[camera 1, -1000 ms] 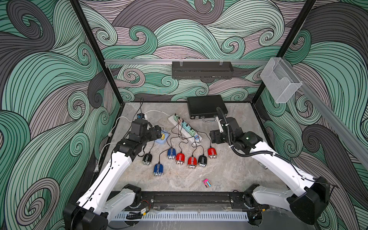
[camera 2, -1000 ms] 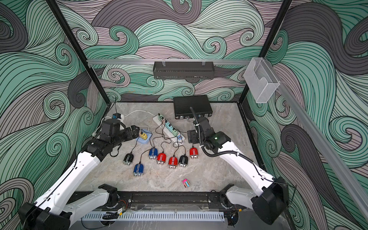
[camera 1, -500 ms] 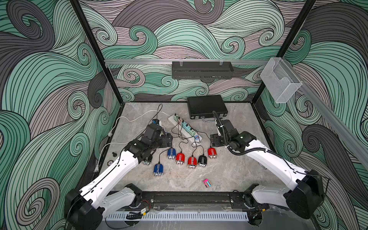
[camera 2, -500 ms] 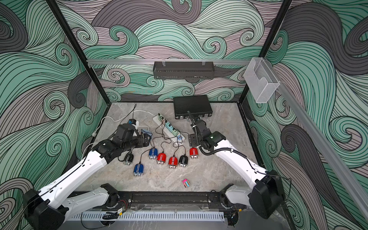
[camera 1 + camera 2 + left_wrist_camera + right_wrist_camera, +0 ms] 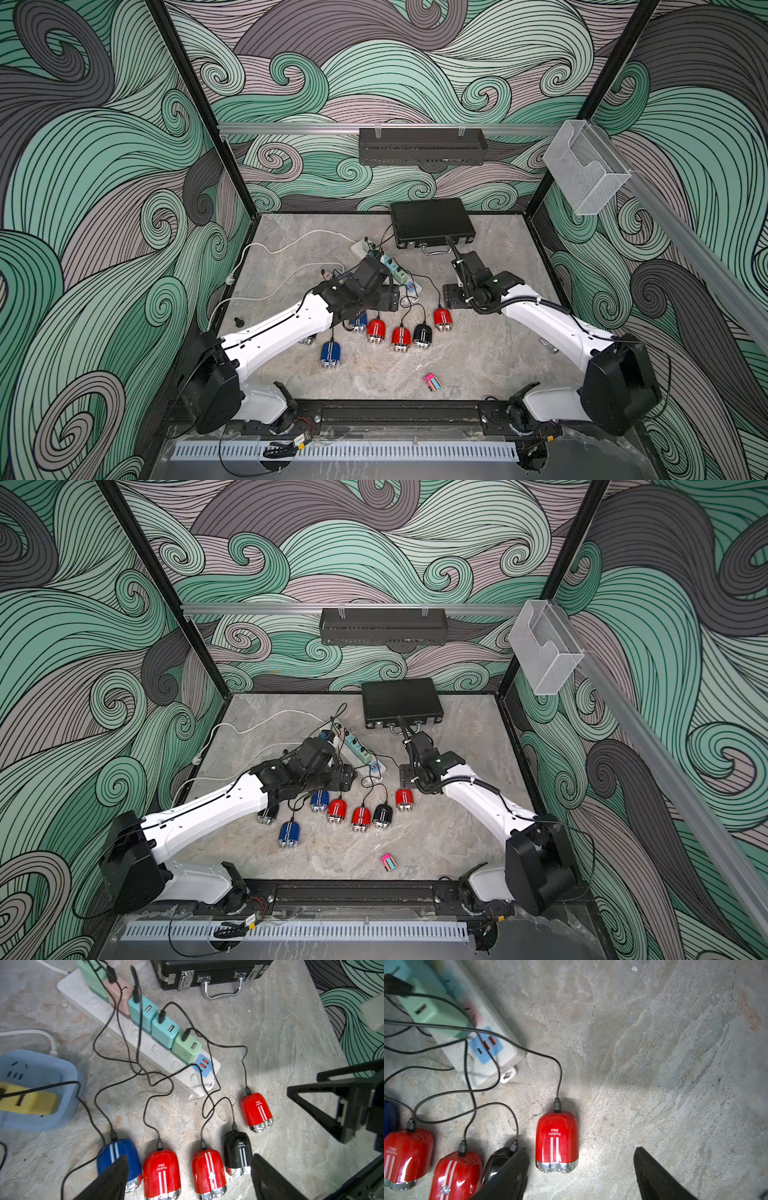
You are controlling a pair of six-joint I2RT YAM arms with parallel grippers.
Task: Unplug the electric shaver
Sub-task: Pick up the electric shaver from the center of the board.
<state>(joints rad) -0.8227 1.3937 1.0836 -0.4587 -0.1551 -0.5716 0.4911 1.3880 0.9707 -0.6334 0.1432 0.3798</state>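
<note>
Red plastic with two white stripes and a chrome head: the rightmost red shaver [image 5: 556, 1138] lies on the marble-look tabletop [image 5: 675, 1064]. It is at the right end of a row of shavers in the middle of the table, its chrome end toward the near edge. Small white lettering on its shell reads "Royalstar", followed by tiny characters too small to read. The same mark shows on the black shaver [image 5: 238, 1151] just left of it and on a second red shaver [image 5: 161, 1172] further left.

A black cable [image 5: 561, 1076] is plugged into the far end of the rightmost red shaver. It runs to the mint-green adapter [image 5: 187, 1047], the nearest block on the white power strip [image 5: 158, 1051], which lies just beyond the row. Beside that adapter the strip has a blue panel [image 5: 202, 1065] with two orange USB ports.

The right gripper [image 5: 579, 1148] hangs over this shaver with its black fingers spread wide, holding nothing. The shaver shows between them, close to one finger and apart from the other. The left gripper [image 5: 189, 1156] is likewise wide apart and empty, above the left part of the row, with a blue shaver [image 5: 124, 1147] by one finger.

Left of the strip sits a pale blue socket box [image 5: 62, 1113] carrying a yellow adapter [image 5: 27, 1101]. A black case [image 5: 432, 224] with metal latches lies at the far side. A small pink item [image 5: 432, 381] lies near the front edge.
</note>
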